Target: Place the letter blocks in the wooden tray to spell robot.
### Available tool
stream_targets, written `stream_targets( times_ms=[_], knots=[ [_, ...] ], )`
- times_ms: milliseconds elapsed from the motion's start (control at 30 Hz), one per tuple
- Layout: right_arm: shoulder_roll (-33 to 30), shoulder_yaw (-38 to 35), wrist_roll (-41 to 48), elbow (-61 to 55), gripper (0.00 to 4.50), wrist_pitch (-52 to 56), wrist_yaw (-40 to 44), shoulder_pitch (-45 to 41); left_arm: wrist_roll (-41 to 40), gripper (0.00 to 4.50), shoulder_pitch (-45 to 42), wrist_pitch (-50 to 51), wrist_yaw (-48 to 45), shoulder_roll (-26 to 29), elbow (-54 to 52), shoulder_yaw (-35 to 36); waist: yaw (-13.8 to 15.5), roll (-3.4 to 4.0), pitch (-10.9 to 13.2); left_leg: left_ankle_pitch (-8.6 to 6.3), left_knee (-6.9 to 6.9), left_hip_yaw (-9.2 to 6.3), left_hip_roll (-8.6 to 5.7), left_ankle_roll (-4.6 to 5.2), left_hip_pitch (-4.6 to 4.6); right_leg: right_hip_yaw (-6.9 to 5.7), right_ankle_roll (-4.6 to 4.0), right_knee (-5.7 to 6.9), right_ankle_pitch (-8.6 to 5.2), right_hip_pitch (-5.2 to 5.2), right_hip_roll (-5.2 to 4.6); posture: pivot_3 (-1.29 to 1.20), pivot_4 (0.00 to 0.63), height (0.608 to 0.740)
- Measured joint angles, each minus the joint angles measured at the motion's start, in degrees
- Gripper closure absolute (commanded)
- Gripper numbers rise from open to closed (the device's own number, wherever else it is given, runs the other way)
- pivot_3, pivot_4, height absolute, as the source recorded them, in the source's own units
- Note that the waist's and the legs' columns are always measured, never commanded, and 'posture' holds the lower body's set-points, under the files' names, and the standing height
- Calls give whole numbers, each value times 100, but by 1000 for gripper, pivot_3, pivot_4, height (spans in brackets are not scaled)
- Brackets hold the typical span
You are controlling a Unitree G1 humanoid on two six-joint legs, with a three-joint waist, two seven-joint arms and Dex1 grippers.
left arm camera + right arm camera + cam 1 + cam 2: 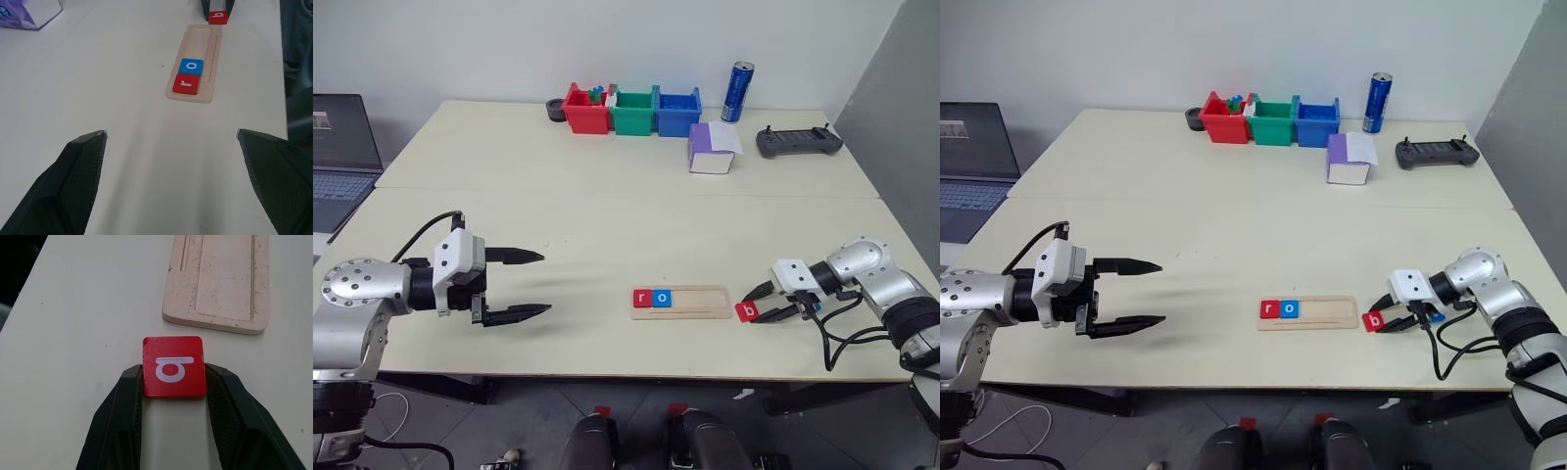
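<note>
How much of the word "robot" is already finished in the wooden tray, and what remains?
Done: the red r block and the blue o block lie side by side at the left end of the wooden tray. In hand: the right tool is closed on the red b block, on the table just beyond the tray's right end. Left: seat b, then the second o and t. The left tool is open and empty.
</note>
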Motion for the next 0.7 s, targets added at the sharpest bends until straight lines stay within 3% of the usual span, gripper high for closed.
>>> stream_targets(
  times_ms=[167,333,500,700],
  knots=[
    [-299,-206,168,-703,3043,871,13,276,13,0,-115,-12,-2,-7,8,-23,8,5,3,3,-2,0,-1,-5,-9,0,-2,-3,-1,-7,-1,0,150,740],
    [-871,-1059,654,-3249,3043,3061,-353,531,16,0,-142,-24,-14,-28,15,-107,-19,22,12,3,-7,0,7,-8,-19,1,-2,0,-1,-27,5,0,150,740],
    [177,-1063,289,-4658,3043,4677,-1852,675,11,0,-54,-87,-18,-136,-75,-166,0,20,8,6,-11,-2,17,-12,-25,-6,-1,7,-1,-37,13,0,150,740],
    [771,-735,-182,-5473,3043,6032,-2915,946,9,0,47,-118,2,-242,-148,-235,39,19,8,6,-3,-2,-2,-12,-45,-3,-2,1,-1,-45,-3,0,150,740]
  ],
)
